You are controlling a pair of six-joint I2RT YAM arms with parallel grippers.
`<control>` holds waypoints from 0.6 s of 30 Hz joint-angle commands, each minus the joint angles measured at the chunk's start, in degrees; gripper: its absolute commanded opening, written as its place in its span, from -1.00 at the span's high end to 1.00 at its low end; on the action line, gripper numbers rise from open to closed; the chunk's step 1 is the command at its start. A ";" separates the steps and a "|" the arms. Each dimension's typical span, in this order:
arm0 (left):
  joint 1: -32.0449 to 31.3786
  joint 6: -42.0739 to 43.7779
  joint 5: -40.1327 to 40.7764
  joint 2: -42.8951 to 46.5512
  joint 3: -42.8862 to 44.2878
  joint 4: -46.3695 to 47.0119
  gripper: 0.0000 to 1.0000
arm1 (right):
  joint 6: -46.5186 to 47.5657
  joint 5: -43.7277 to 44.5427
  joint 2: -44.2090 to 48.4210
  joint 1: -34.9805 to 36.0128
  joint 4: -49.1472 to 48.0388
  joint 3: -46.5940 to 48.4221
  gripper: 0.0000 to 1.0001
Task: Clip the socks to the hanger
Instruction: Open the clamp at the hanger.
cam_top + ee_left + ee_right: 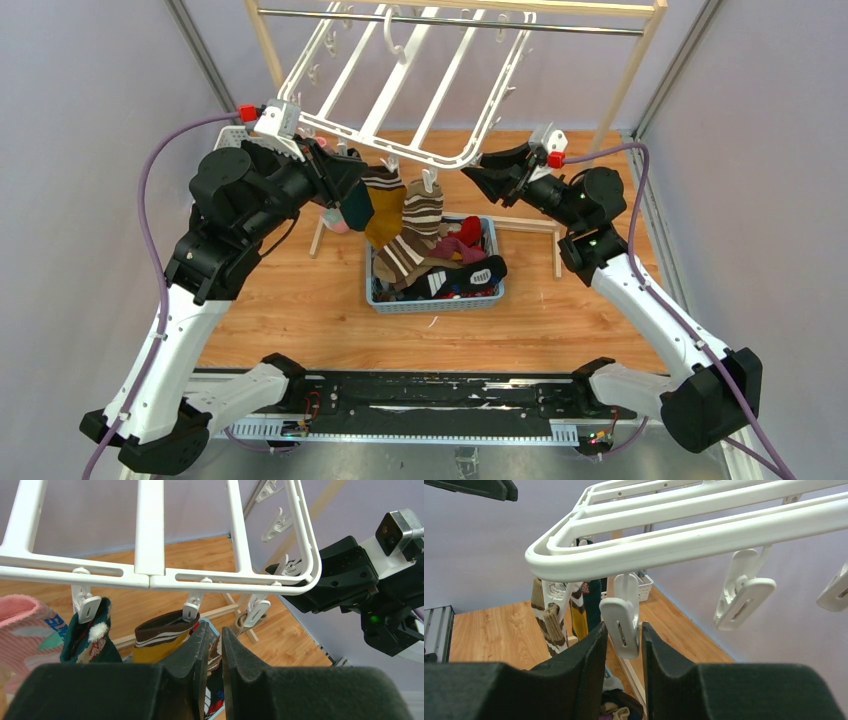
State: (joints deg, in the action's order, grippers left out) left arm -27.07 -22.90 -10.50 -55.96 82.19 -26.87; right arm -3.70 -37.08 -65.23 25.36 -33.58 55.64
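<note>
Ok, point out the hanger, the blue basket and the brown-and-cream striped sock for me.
hanger (455,161): top external view, on its white near corner rail.
blue basket (437,303): top external view, on its front wall.
brown-and-cream striped sock (421,215): top external view, on the sock's hanging middle, under a clip.

I've got the white hanger (400,95) tilted over the table, its near rail running between my two grippers. Several socks (400,215) hang from its clips just right of my left gripper (215,645): pink, dark green, mustard, brown-and-cream striped. One empty clip (620,620) dangles right at my right gripper (623,647).
</note>
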 commanded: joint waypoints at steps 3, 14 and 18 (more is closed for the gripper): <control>0.26 -0.02 -0.48 0.55 1.70 -0.41 0.61 | -1.06 -1.24 0.38 -0.85 -1.80 0.14 0.44; 0.26 -0.48 -0.73 0.55 2.26 -0.57 0.61 | -1.74 -1.41 -0.18 -0.89 -0.17 -0.23 0.50; 0.26 -0.57 -0.84 0.62 2.26 -0.61 0.61 | -1.82 -0.90 0.10 -0.88 -0.24 -0.92 0.45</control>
State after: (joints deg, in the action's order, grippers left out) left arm -27.07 -23.14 -10.85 -55.96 82.76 -27.16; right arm -4.91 -37.50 -65.25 25.36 -33.56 55.59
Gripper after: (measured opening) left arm 0.194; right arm 0.272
